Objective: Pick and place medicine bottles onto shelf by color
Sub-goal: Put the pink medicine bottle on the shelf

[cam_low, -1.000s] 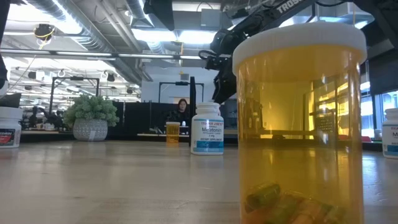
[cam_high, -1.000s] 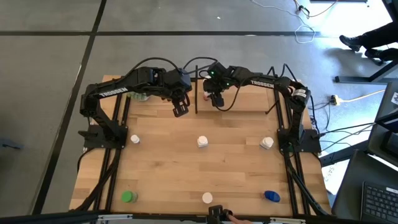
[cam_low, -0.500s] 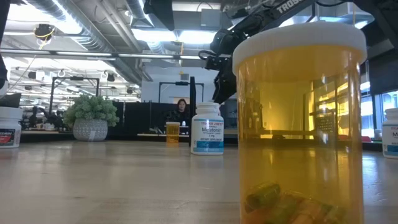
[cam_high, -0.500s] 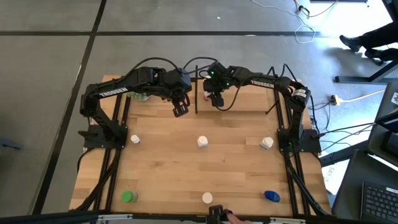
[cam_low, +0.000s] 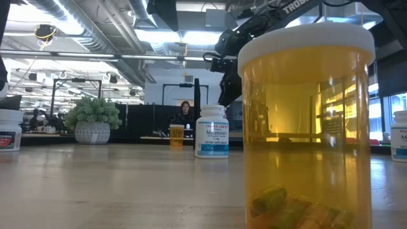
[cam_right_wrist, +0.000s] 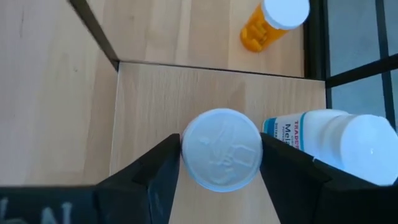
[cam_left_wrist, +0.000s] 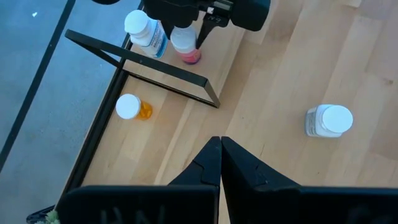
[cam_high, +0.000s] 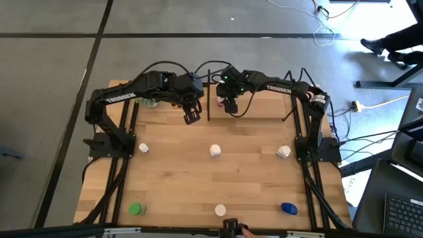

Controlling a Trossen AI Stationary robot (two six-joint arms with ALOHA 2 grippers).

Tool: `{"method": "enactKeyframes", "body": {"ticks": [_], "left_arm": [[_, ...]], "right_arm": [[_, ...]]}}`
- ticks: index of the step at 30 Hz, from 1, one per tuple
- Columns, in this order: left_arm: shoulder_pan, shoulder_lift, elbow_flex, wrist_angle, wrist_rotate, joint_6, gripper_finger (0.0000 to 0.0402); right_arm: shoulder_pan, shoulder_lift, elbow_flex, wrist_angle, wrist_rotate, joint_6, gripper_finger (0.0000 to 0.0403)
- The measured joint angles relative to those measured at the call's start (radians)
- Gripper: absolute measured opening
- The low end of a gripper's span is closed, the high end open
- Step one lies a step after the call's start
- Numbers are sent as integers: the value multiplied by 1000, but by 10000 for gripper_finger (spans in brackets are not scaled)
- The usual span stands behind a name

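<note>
The right end effector (cam_right_wrist: 219, 180) grips a pink bottle (cam_left_wrist: 186, 45) by its white cap, over the shelf (cam_right_wrist: 155, 87) at the bench's (cam_high: 218, 178) twelve o'clock edge, just beside a white bottle (cam_right_wrist: 336, 140). An orange bottle (cam_right_wrist: 273, 22) lies past the frame. The left end effector (cam_high: 192, 116) hovers closed and empty at eleven o'clock. Other bottles stand around the bench

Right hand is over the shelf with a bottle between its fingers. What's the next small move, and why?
Probably open the right hand and lift straight up. The pink bottle it grips stands upright, apparently on the shelf, beside a white bottle, so it looks placed. Rising straight should avoid knocking that close neighbour. The left hand waits shut nearby.
</note>
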Motion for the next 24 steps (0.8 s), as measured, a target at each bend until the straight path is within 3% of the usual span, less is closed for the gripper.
{"method": "enactKeyframes", "body": {"ticks": [10,18,24], "left_arm": [[0,0,0,0,0,0,0],[0,0,0,0,0,0,0],[0,0,0,0,0,0,0]], "right_arm": [[0,0,0,-12,-5,8,189],[0,0,-1,-13,2,8,231],[0,0,-1,-14,3,8,238]]}}
